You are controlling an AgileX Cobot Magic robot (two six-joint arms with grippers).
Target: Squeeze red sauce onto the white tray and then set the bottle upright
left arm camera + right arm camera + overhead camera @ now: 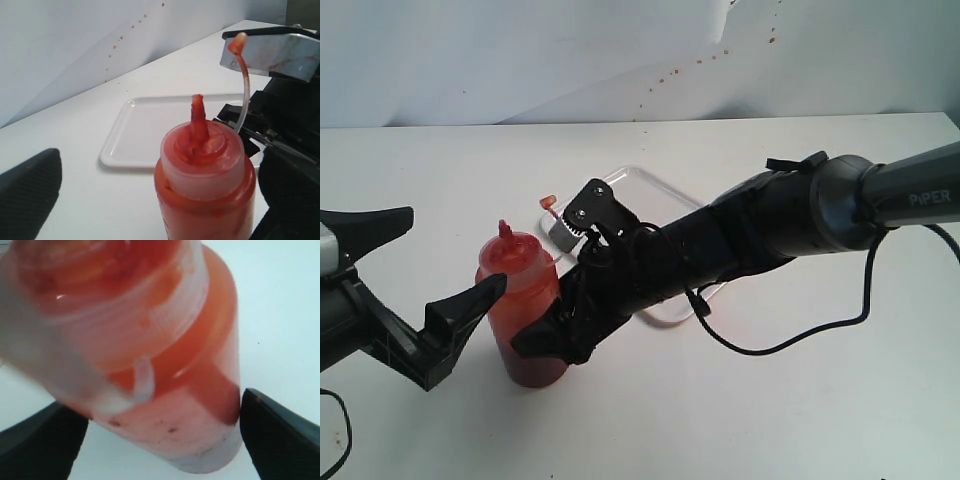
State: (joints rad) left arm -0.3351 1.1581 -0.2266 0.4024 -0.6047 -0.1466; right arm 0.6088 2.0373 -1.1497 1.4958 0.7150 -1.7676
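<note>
The bottle [523, 310] stands upright on the white table, front left of the white tray [645, 190], and the red sauce [205, 210] fills it. Its nozzle [198, 117] points up, and its tethered tip cap [239, 42] hangs off to one side. My right gripper [538, 345] reaches across the tray and is shut on the bottle's lower body, with a finger [280, 432] pressed to each side. My left gripper [455, 250] is open just left of the bottle, its near finger [470, 305] close beside the bottle. The part of the tray that shows [150, 130] is plain white.
The right arm [770, 225] lies over the tray's near half. A black cable [800, 330] loops over the table to the right. Small red-brown spatters [700, 60] mark the pale backdrop behind the table.
</note>
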